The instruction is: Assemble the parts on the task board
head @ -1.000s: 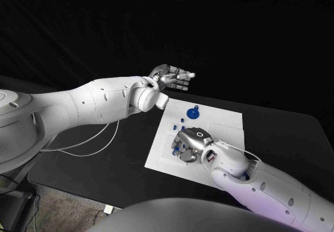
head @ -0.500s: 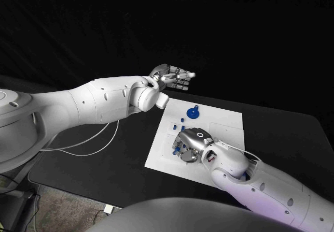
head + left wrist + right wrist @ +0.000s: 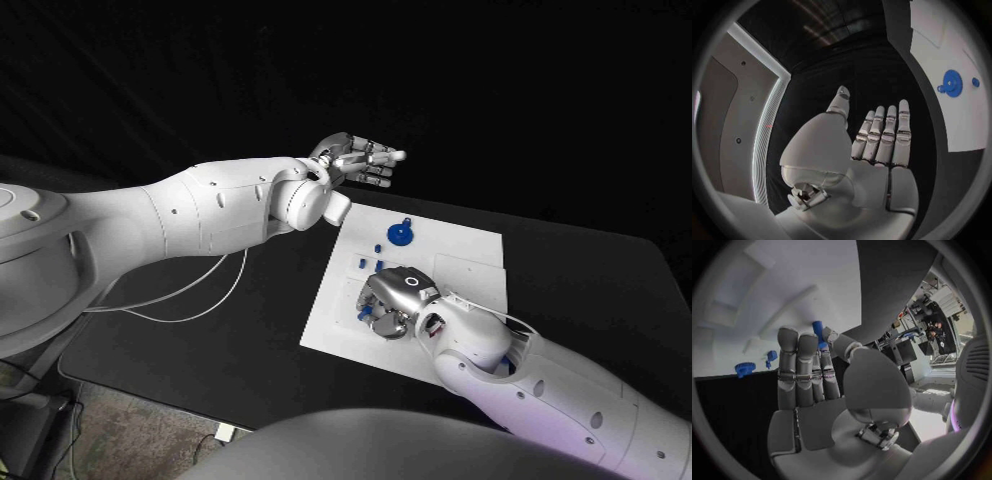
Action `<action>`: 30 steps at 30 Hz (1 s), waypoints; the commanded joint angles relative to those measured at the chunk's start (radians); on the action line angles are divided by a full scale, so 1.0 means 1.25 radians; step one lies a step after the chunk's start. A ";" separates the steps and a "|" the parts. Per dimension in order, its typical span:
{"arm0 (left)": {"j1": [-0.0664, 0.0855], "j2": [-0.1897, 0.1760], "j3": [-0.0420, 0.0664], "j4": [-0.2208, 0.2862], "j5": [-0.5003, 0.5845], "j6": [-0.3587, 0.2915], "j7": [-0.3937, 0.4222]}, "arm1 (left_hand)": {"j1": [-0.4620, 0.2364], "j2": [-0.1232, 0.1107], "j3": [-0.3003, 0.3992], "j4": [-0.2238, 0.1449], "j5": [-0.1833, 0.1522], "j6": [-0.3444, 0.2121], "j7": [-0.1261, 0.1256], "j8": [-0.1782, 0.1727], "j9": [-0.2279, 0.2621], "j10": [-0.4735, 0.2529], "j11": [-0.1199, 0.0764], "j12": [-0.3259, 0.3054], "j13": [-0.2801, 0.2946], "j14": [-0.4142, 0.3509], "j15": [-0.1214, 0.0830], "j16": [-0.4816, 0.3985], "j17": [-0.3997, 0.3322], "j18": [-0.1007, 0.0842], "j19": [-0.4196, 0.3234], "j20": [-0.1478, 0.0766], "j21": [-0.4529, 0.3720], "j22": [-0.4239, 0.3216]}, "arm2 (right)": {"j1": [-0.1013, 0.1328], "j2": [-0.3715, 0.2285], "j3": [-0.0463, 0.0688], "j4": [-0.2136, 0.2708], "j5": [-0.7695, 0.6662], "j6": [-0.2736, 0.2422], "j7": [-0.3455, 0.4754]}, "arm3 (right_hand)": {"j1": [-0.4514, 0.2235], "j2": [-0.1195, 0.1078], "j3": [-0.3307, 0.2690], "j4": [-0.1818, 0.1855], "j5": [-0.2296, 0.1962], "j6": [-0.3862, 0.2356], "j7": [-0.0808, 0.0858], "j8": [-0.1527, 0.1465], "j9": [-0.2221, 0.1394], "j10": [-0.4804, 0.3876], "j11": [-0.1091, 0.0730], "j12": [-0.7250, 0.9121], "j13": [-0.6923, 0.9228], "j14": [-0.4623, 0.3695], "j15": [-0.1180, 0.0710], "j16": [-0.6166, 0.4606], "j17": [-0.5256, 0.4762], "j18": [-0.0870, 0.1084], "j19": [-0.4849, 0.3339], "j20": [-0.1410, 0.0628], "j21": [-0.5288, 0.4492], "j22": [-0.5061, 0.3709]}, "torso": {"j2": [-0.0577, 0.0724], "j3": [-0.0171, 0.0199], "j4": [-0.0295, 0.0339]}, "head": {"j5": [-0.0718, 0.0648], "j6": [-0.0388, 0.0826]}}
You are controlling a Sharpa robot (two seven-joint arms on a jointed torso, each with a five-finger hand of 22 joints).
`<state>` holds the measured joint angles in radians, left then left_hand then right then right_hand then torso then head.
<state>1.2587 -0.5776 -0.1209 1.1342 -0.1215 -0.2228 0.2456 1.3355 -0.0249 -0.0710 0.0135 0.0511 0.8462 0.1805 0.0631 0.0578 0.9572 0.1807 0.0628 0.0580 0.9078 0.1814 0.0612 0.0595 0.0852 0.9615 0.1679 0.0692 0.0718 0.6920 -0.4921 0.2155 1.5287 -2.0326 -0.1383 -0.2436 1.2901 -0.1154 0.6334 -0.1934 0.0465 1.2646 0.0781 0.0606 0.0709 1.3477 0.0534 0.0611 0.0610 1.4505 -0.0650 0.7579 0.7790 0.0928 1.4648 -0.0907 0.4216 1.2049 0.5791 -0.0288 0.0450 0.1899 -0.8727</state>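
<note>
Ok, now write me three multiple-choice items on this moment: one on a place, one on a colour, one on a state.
1. Where does the blue gear lie?
A on the task board, beyond the right hand
B inside that hand
C off the board

2. What colour is the task board?
A grey
B yellow
C white

3. What is the right hand doing?
A spread, holding nothing
B pinching a small blue part
C curled on nothing

Answers: 1 A, the head view shows the gear on the board's far part. 2 C, the board is plainly white. 3 B, the right wrist view shows the part between thumb and finger.
</note>
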 commanded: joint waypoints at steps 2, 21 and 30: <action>0.000 0.003 0.001 0.000 0.002 0.012 0.001 | -0.006 0.001 -0.003 0.001 -0.003 -0.006 0.000 -0.002 0.000 -0.005 0.002 0.001 0.000 -0.007 0.000 -0.003 -0.001 0.003 -0.004 0.001 0.001 -0.001 | -0.002 0.004 -0.005 -0.001 -0.015 0.019 -0.002 | 0.000 0.009 0.003 -0.002 0.001 0.006 -0.002 0.003 0.001 0.039 -0.034 0.002 0.002 0.000 -0.007 -0.004 0.001 0.014 0.031 -0.006 -0.001 0.001 | 0.000 -0.0004 -0.0001 | -0.001 0.000; 0.000 0.005 0.001 -0.001 0.002 0.024 -0.005 | -0.008 0.000 -0.004 0.003 -0.003 -0.007 0.000 -0.003 0.000 -0.006 0.002 0.001 0.000 -0.010 0.000 -0.003 -0.001 0.002 -0.004 0.001 0.001 -0.001 | -0.001 0.016 -0.015 -0.019 0.002 0.016 0.011 | -0.023 -0.025 -0.052 -0.015 0.032 -0.069 0.016 0.001 -0.006 -0.047 -0.008 0.000 0.000 -0.002 0.011 0.002 -0.005 0.029 0.032 0.012 -0.028 -0.005 | 0.000 0.0003 -0.0007 | -0.003 0.000; 0.000 0.006 0.001 -0.002 0.000 0.033 -0.014 | -0.009 -0.002 -0.003 0.006 -0.003 -0.007 0.000 -0.002 0.000 -0.006 0.002 0.000 0.000 -0.008 0.000 -0.003 -0.001 0.003 -0.001 0.000 0.002 0.000 | -0.001 0.013 -0.016 -0.020 0.025 -0.025 0.020 | 0.009 -0.041 -0.247 0.002 0.050 -0.153 0.018 0.001 -0.007 -0.206 0.032 0.000 -0.002 -0.004 0.037 0.010 -0.034 0.062 0.034 0.041 -0.063 -0.053 | 0.000 0.0004 -0.0004 | -0.004 0.000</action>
<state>1.2581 -0.5733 -0.1210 1.1311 -0.1218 -0.2031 0.2312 1.3352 -0.0251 -0.0737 0.0162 0.0512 0.8430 0.1803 0.0631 0.0578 0.9540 0.1839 0.0628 0.0580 0.9035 0.1823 0.0612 0.0587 0.0852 0.9615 0.1679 0.0692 0.0718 0.6907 -0.4746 0.1953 1.5037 -2.0196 -0.1511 -0.2361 1.2949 -0.1675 0.3363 -0.1921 0.1079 1.0781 0.0997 0.0609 0.0629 1.0963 0.0923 0.0638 0.0602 1.4468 -0.0234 0.7669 0.7386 0.1588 1.4631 -0.0461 0.3436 1.1421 0.5791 -0.0280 0.0444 0.1852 -0.8727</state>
